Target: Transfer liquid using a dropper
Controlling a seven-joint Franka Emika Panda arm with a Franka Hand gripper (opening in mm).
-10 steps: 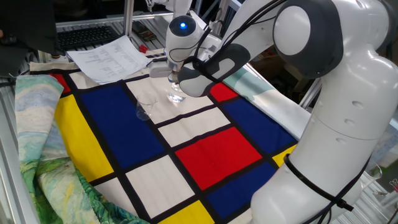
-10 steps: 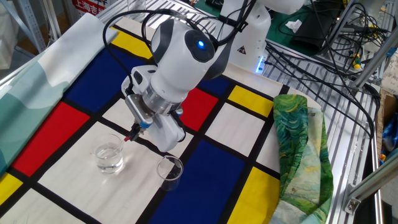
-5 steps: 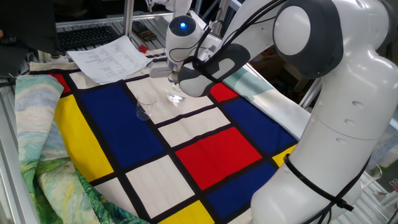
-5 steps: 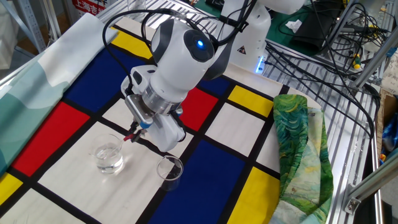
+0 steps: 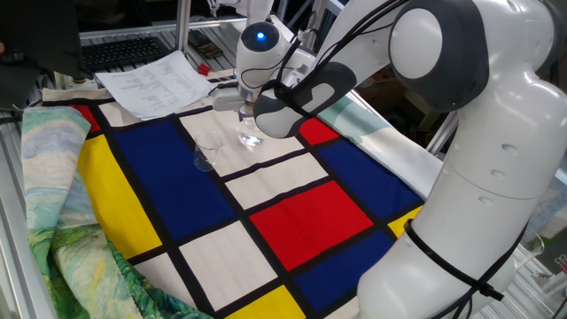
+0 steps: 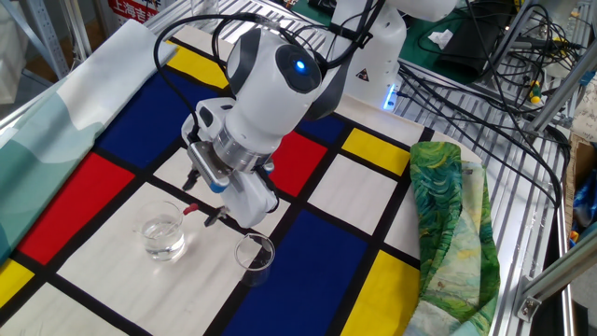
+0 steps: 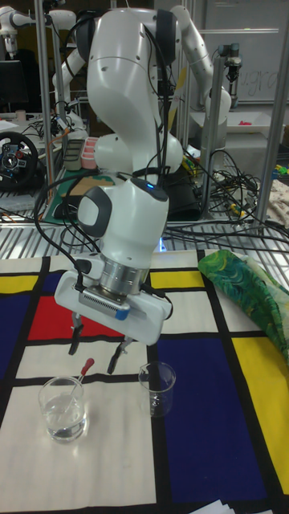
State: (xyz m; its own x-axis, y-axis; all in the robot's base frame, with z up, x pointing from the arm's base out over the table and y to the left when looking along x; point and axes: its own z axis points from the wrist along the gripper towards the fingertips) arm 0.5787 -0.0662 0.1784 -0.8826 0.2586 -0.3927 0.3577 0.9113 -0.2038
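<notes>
The gripper (image 7: 95,347) hangs open just above the left glass (image 7: 63,409), its two dark fingers spread to either side of the dropper (image 7: 81,379). The dropper leans inside that glass, its small red bulb (image 6: 191,211) poking over the rim and touching neither finger. Clear liquid (image 7: 61,427) fills about half of this glass (image 6: 161,237). A second small glass (image 7: 156,388) stands empty to the right (image 6: 254,256). From the side view the robot's hand hides the fingers, and only the two glasses (image 5: 251,136) (image 5: 208,152) show.
The glasses stand on a cloth of red, blue, yellow and white squares (image 6: 308,271). A crumpled green cloth (image 6: 450,219) lies at its edge, another painted cloth (image 5: 49,195) on the opposite side. Printed papers (image 5: 155,80) and cables (image 6: 485,79) lie beyond.
The gripper was shut on the dropper's bulb; its fingers have now spread apart and let go, leaving the dropper resting in the left glass.
</notes>
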